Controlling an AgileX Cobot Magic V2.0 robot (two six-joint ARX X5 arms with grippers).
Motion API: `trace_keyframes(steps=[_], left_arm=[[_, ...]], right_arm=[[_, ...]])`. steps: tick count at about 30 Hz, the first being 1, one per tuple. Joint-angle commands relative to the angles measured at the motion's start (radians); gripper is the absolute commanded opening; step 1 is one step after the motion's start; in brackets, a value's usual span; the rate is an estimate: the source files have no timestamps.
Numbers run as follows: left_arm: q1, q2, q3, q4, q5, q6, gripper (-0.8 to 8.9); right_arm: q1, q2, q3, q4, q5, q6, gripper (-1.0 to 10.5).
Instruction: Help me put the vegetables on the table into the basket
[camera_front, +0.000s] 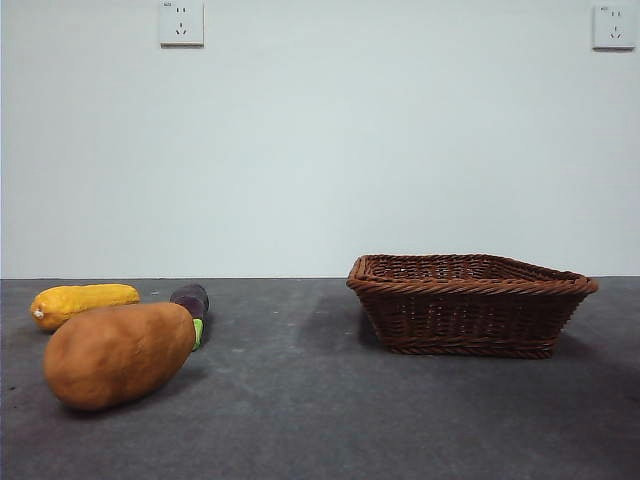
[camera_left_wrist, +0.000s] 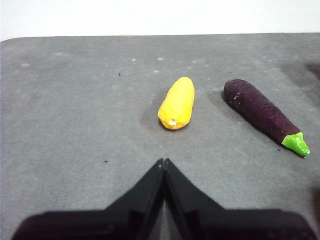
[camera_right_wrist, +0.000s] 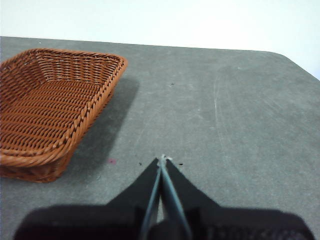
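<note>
An orange-brown potato (camera_front: 118, 352) lies on the table at the front left, with a yellow corn cob (camera_front: 82, 302) and a dark purple eggplant (camera_front: 192, 304) just behind it. The left wrist view shows the corn cob (camera_left_wrist: 177, 103) and eggplant (camera_left_wrist: 262, 115) lying apart, ahead of my left gripper (camera_left_wrist: 163, 163), which is shut and empty. The brown wicker basket (camera_front: 470, 315) stands at the right. In the right wrist view the basket (camera_right_wrist: 75, 117) holds nothing I can see, beside my shut, empty right gripper (camera_right_wrist: 162, 160). Neither arm shows in the front view.
The dark grey table (camera_front: 320, 420) runs back to a white wall with two sockets (camera_front: 181, 23). The table's rounded far corners show in both wrist views.
</note>
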Motion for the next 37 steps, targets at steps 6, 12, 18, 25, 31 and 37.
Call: trace_keyframes(steps=[6, 12, 18, 25, 31, 37], left_arm=[[0.001, 0.000, -0.010, 0.005, 0.005, -0.005, -0.03], [0.001, 0.009, -0.010, 0.003, 0.005, -0.005, -0.03], [0.001, 0.045, -0.010, 0.004, 0.004, -0.022, -0.03], [0.001, 0.080, 0.029, 0.005, 0.070, -0.122, -0.03], [0.001, 0.138, 0.122, 0.000, 0.172, -0.185, -0.04], [0.001, 0.254, 0.253, -0.005, 0.306, -0.225, -0.04]], right_arm=[[0.001, -0.001, -0.009, 0.004, -0.013, 0.013, 0.0], [0.001, -0.001, -0.009, 0.004, -0.026, 0.223, 0.0], [0.001, -0.001, -0.009, 0.008, -0.031, 0.451, 0.0], [0.001, 0.000, 0.035, -0.007, -0.155, 0.572, -0.1], [0.001, 0.034, 0.161, -0.079, -0.157, 0.609, -0.1], [0.001, 0.154, 0.339, -0.190, -0.171, 0.605, -0.1]])
